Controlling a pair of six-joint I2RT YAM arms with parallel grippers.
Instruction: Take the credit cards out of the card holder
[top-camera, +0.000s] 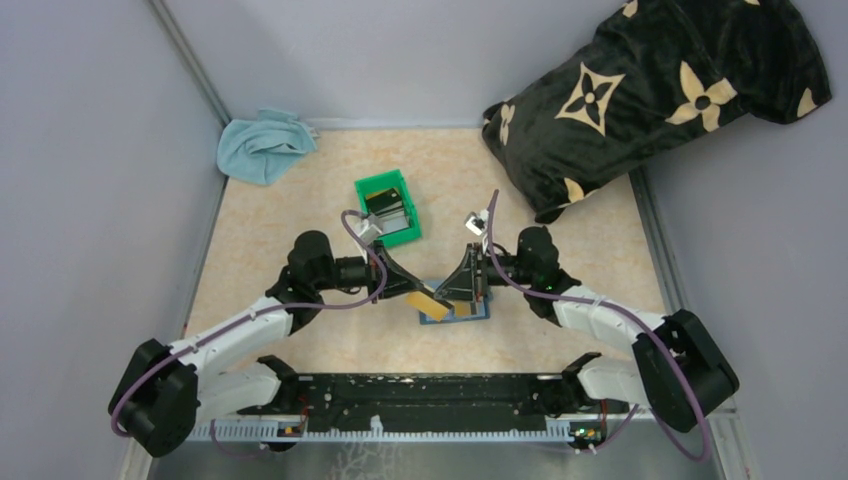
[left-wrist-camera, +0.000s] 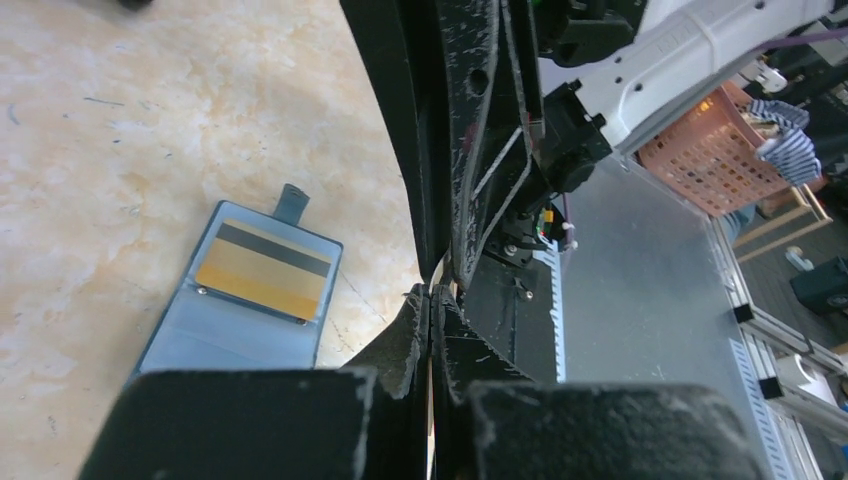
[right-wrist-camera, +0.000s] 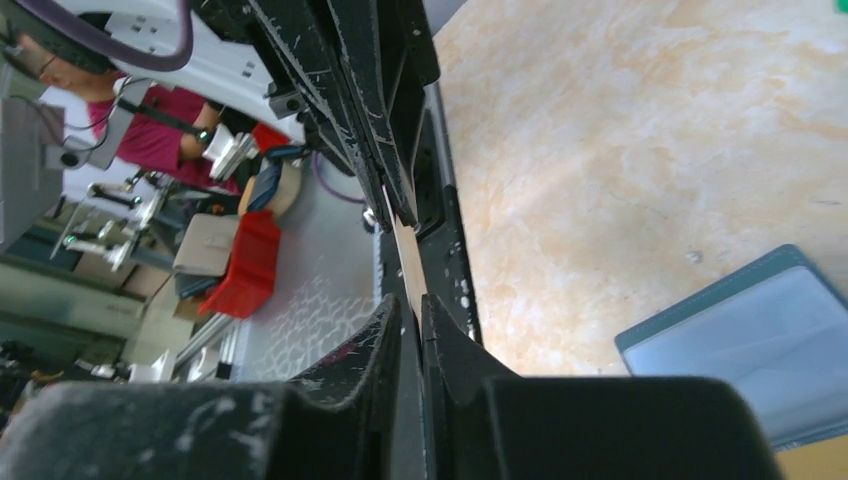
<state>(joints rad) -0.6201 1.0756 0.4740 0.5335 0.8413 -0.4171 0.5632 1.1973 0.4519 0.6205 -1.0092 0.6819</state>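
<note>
Handover of a tan card (top-camera: 430, 305) above the desk (top-camera: 290, 220), midway between the two arms. The left pincer (top-camera: 416, 292) is clenched on one end of the card, its fingers pressed flat against the thin plastic. The right pincer (top-camera: 452, 296) meets it tip to tip from the other side. The card's edge runs between its fingers (right-wrist-camera: 452, 346), and that side has begun to loosen.

The card holder (top-camera: 470, 312) lies open and flat on the desk just under the meeting point. A second gold card (left-wrist-camera: 262, 275), crossed by a dark stripe, sits in its slot. A green bin (top-camera: 372, 186) farther back holds a few cards (top-camera: 386, 207).

The step in hand appears to be passing the card to the left arm, probably bound for the bin. To do it well:
- The right fingers should part fully before either arm moves.
- The left arm should draw away along the card's own plane, so the edge does not snag.
- The card should travel level and clear of the holder, lest the holder be dragged.
</note>
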